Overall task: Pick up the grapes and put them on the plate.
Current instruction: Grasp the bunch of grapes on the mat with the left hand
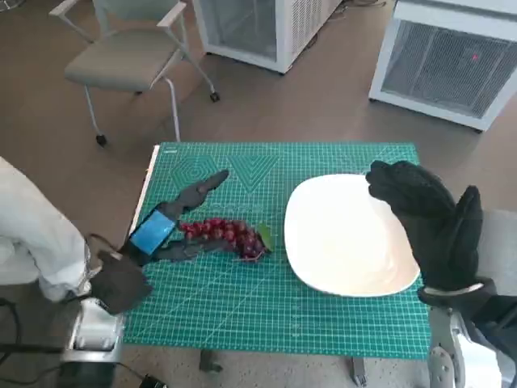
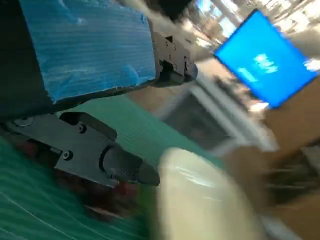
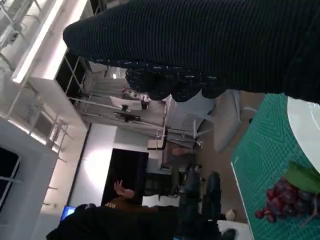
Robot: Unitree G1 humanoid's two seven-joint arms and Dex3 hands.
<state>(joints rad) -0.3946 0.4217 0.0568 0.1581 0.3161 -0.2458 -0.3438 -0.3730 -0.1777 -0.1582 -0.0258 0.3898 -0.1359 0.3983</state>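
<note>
Grapes (image 1: 224,234), a dark red bunch with a green leaf at one end, lie on the green gridded mat (image 1: 242,315) near the counter's left edge, long axis running toward the plate (image 1: 347,242). Left hand (image 1: 174,222), black with blue tape, hovers above the bunch's left end, fingers spread, not gripping it. Plate is white, smooth and shallow, just right of the bunch. Right hand (image 1: 424,214), knit-gloved, hovers over the plate's right rim, holding nothing.
</note>
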